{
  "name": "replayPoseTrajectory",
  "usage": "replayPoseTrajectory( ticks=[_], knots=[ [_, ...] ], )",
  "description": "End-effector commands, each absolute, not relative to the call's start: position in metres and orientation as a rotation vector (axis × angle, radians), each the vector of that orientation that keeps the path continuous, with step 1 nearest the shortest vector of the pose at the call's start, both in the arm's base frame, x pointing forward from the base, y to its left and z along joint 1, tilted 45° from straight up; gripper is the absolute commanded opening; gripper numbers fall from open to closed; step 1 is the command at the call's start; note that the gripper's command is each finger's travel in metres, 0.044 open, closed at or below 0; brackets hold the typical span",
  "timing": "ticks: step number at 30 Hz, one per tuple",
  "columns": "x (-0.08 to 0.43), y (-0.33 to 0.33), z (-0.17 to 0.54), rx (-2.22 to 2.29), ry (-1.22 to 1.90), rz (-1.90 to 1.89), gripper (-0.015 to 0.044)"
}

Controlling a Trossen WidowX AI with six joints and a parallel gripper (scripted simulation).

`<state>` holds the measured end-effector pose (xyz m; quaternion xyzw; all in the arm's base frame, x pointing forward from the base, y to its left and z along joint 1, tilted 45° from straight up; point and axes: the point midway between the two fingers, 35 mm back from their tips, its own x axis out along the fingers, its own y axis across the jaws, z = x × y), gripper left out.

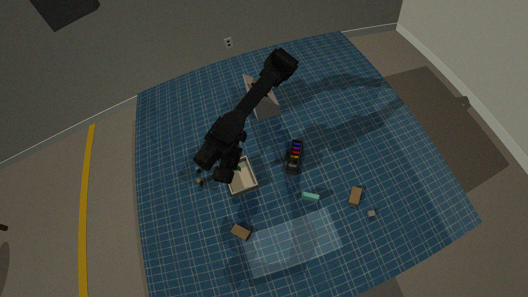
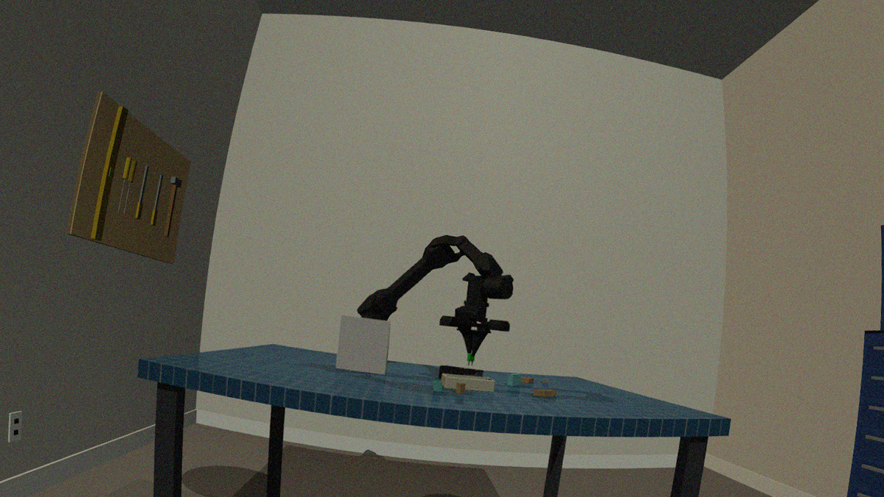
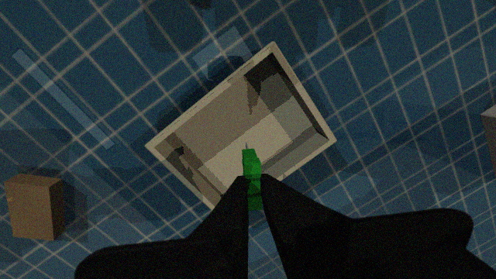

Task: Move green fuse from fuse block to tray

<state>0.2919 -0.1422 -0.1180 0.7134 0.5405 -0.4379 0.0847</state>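
Note:
My gripper points down and is shut on the green fuse. The fuse's body and metal prongs hang below the fingertips. It is held in the air above the cream tray, over the tray's inside and not touching it. No fuse shows in the visible part of the tray. The dark fuse block stands apart from the gripper, holding blue, purple, red, yellow and white fuses. In the top view the wrist hides the fingertips and part of the tray.
A teal block and a brown block lie beyond the fuse block. Another brown block lies near the tray. Small teal and orange pieces lie on the tray's other side. A pale upright box stands behind.

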Motion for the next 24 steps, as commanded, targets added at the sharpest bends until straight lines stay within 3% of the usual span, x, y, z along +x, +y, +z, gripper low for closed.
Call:
replayPoseTrajectory(
  ticks=[1, 22, 24],
  knots=[
    [0.291, -0.137, -0.124, 2.123, 1.618, -1.310, 0.0000],
    [0.292, -0.116, -0.144, 2.124, 1.620, -1.309, 0.0000],
    [0.292, -0.119, -0.143, 2.117, 1.618, -1.309, 0.0052]
  ],
)
